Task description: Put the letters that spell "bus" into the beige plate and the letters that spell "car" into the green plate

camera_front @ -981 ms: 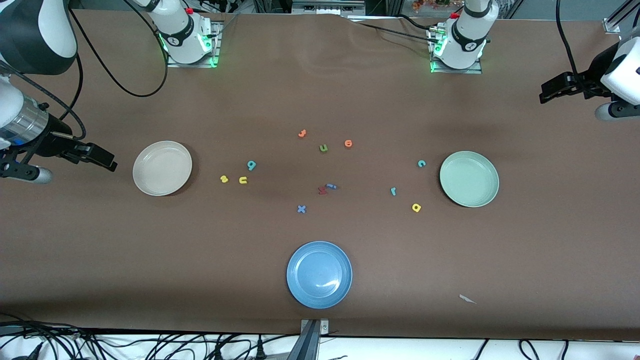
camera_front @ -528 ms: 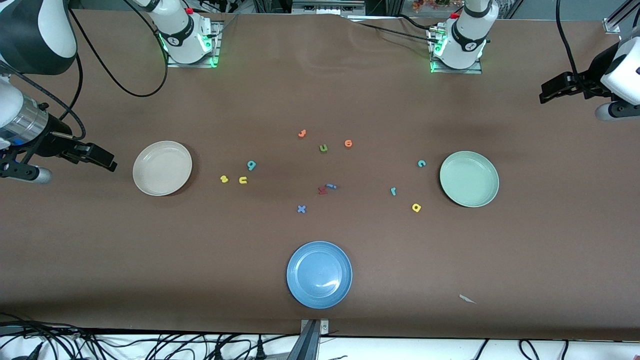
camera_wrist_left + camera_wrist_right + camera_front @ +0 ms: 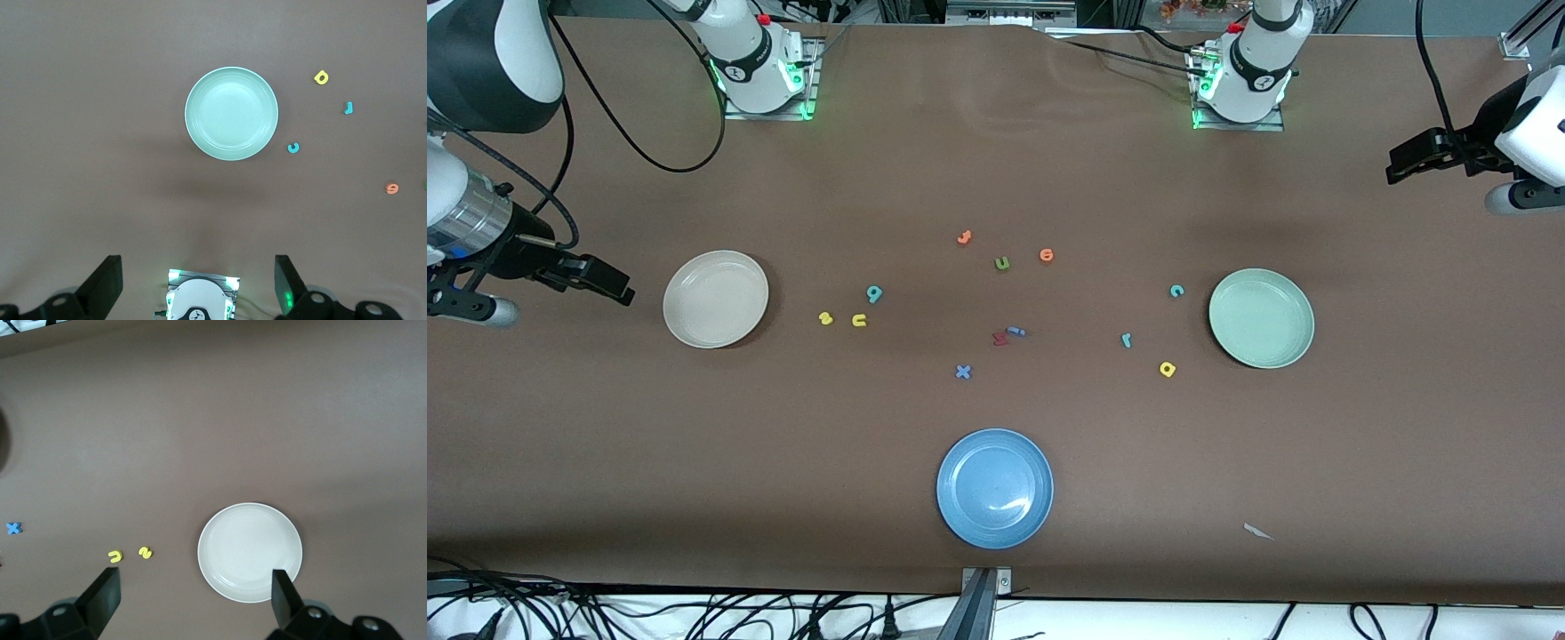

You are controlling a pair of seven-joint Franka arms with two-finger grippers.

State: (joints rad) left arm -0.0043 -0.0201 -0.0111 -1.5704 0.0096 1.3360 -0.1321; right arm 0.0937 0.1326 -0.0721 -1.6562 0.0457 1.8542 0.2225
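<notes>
The empty beige plate (image 3: 715, 299) (image 3: 249, 552) lies toward the right arm's end. Beside it are the teal "b" (image 3: 874, 293), yellow "u" (image 3: 859, 320) (image 3: 115, 556) and yellow "s" (image 3: 825, 318) (image 3: 145, 553). Toward the left arm's end sits the green plate (image 3: 1261, 318) (image 3: 231, 113), also empty, with the teal "c" (image 3: 1176, 291) (image 3: 293, 148), teal "r" (image 3: 1127, 340) (image 3: 347, 107) and yellow "a" (image 3: 1168, 369) (image 3: 321, 77) close by. My right gripper (image 3: 618, 286) (image 3: 195, 583) hangs open beside the beige plate. High near the table's end, my left gripper (image 3: 1400, 164) (image 3: 198, 267) is open, holding nothing.
A blue plate (image 3: 994, 488) sits near the front edge. Mid-table lie two orange letters (image 3: 964, 237) (image 3: 1047, 256), a green "u" (image 3: 1002, 263), a red and a blue piece (image 3: 1007, 335) and a blue "x" (image 3: 962, 372). A paper scrap (image 3: 1258, 532) lies near the front.
</notes>
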